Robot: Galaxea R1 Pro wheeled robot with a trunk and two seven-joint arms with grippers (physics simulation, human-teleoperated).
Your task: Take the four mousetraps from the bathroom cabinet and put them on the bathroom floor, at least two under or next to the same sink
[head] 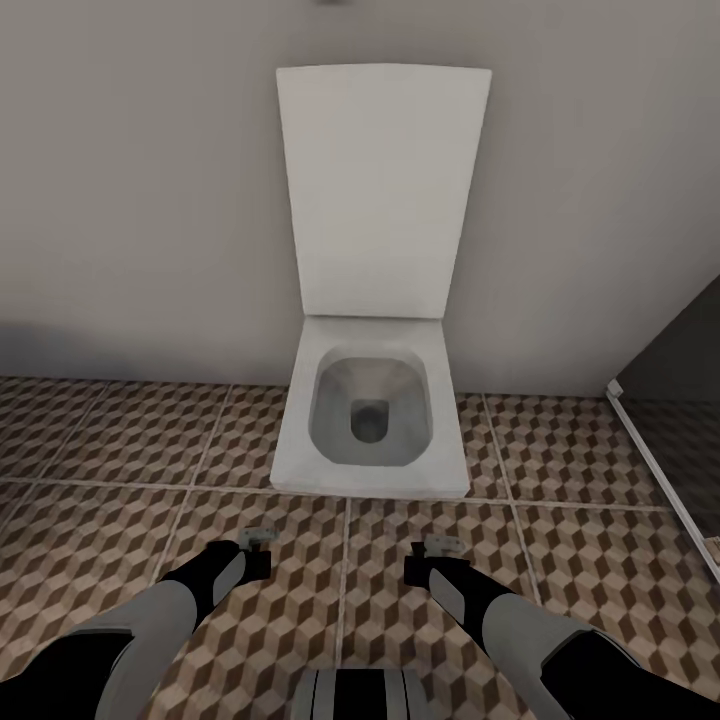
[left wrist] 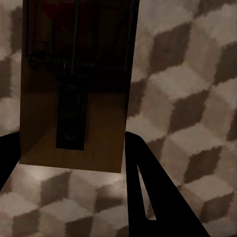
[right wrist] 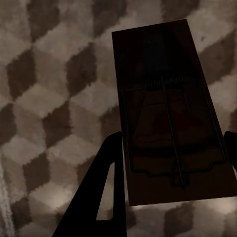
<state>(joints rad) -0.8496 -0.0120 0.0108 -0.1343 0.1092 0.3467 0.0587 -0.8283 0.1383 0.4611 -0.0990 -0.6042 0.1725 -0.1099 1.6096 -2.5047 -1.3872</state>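
Your left tool [head: 256, 541] and right tool [head: 437, 548] each clamp a mousetrap [left wrist: 74, 84] [right wrist: 170, 118] above open bathroom floor [head: 110, 520]; toilet [head: 372, 420] ahead; no writing.

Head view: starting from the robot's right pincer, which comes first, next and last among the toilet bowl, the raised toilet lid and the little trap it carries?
1. Small flat mousetrap, held at the right pincer.
2. White square toilet bowl, just ahead on the cube-pattern tiled floor.
3. White raised toilet lid, farthest, against the wall.
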